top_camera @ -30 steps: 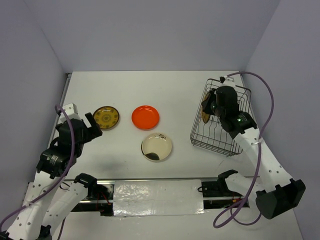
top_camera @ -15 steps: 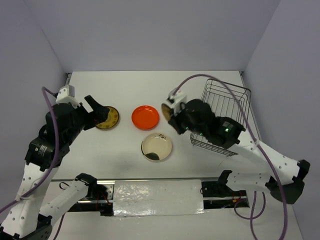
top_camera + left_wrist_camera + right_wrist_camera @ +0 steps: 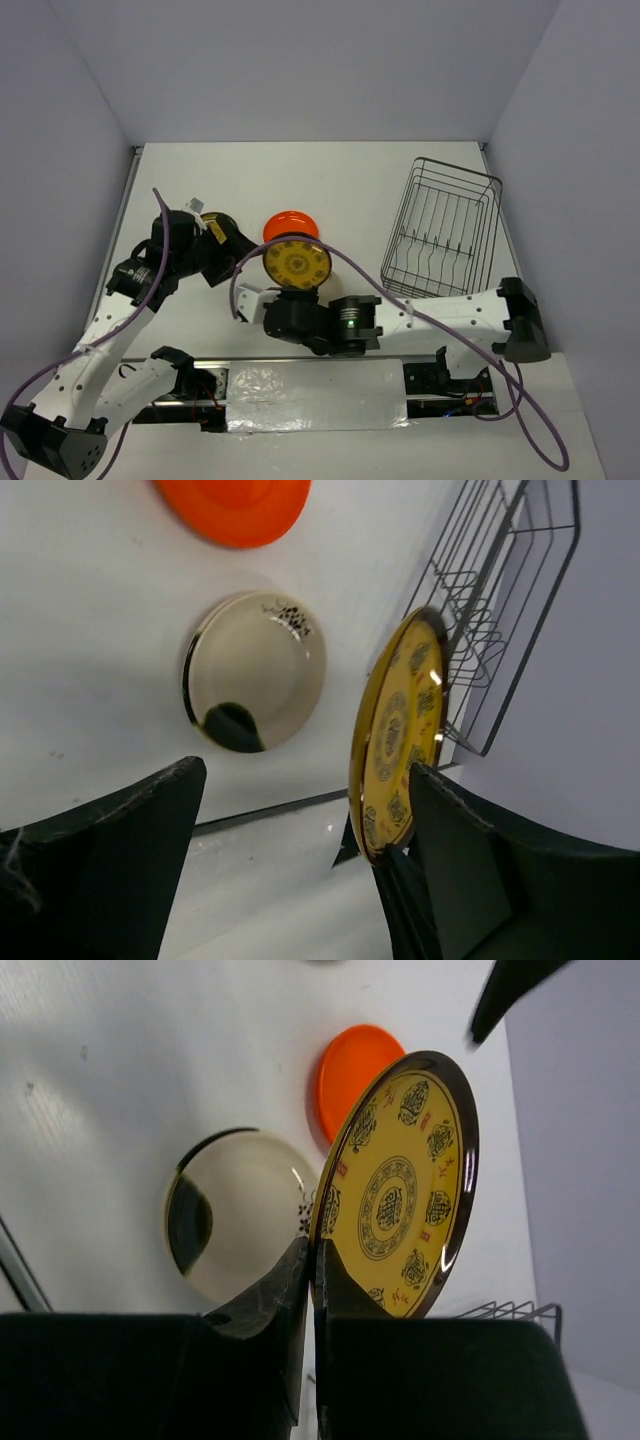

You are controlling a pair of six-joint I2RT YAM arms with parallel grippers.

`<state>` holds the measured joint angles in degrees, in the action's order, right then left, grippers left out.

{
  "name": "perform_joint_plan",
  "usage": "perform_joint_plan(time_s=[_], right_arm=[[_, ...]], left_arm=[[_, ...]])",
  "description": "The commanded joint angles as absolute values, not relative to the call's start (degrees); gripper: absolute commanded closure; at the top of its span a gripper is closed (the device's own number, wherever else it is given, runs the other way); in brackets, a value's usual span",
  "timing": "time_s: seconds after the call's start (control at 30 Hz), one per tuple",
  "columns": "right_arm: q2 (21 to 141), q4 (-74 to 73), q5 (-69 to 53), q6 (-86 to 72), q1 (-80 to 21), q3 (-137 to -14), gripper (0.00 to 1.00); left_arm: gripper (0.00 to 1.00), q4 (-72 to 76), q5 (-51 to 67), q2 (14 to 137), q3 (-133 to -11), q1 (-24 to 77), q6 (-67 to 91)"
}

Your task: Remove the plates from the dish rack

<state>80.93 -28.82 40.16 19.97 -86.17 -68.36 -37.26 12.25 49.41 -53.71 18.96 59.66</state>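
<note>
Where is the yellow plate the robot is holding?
In the top view the yellow plate is held up mid-table, pinched by the right pincer, on the near side of the orange plate, left of the dish rack.

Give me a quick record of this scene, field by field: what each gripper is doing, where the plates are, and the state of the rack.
Right gripper: shut on the rim of the patterned plate, which stands on edge above the table
Left gripper: open, holding nothing
Orange plate: flat on the table
Cream plate: flat on the table, near the orange one
Dish rack: no plates visible in it
</note>
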Motion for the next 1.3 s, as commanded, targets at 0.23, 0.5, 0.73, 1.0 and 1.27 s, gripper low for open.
perform_joint_plan(time_s=[0.23,0.5,0.73,1.0,1.27], right_arm=[[93.42,-18.11,47.11,29.36,-87.8,-83.23,0.99],[80.89,-16.35,48.52,11.45,-84.82,-67.79,0.0],[56.88,-17.13,46.14,-3.85,-84.73,-50.99,0.0],[39.93,-21.26,42.9,-9.57,-84.73,-42.19,0.0],[34.37,-32.13,47.1,-20.61,-84.81,-44.64,0.0]], left_arm=[[1.0,-34.61,10.47,52.02,-51.94,18.99,57.32],[1.0,-35.43,-15.27,53.17,-51.68,11.9,59.15],[0.95,-17.95,-10.04,59.83,-44.4,-3.5,58.0],[0.67,-3.53,-0.8,75.13,-43.42,-9.14,57.48],[0.01,-15.44,-3.41,73.05,-47.96,-9.32,54.33]])
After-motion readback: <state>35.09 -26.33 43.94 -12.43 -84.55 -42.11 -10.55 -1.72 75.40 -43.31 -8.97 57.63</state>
